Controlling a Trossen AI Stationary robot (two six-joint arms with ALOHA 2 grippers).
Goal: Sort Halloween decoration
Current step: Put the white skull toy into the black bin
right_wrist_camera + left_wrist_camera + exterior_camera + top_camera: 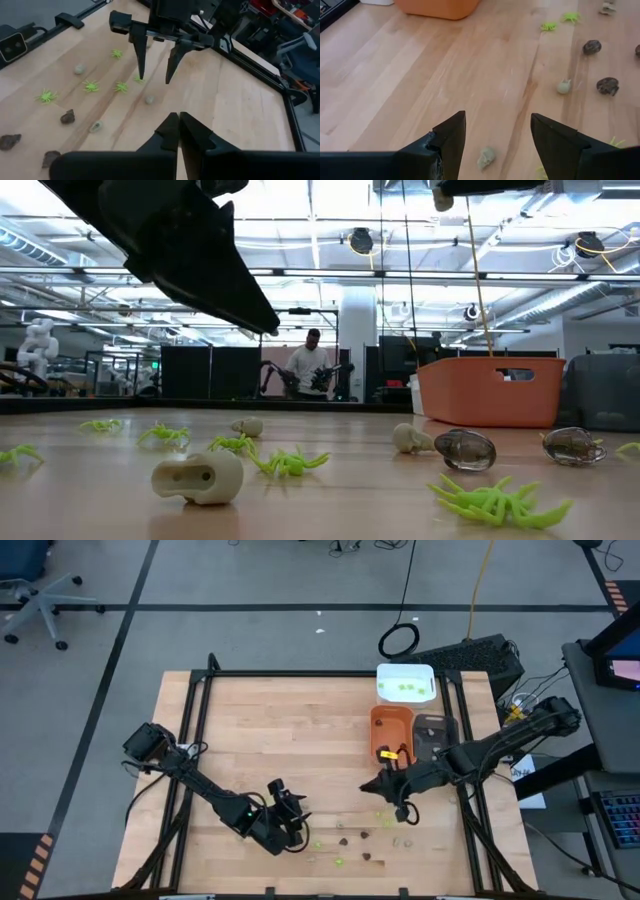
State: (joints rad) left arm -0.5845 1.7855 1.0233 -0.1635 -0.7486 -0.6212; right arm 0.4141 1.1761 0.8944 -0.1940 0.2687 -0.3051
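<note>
The Halloween decoration lies scattered on the wooden table's near half: lime-green spiders [338, 861], dark brown pieces [367, 835] and pale skull-like pieces [198, 478]. My left gripper [497, 117] stands open a hand's width above the table at the near left of the scatter, slanting down. A pale piece [486, 157] lies on the wood below the gap between its fingers, untouched. My right gripper [372, 786] hangs well above the table, near the orange tray. Its fingers [178, 117] are shut with nothing showing between them.
An orange tray [392, 730] and a grey tray [433, 735] stand side by side at the right. A white tray [405, 683] holding green pieces stands behind them. Black frame rails [200, 710] run along the table's sides. A person [308, 370] stands in the room beyond.
</note>
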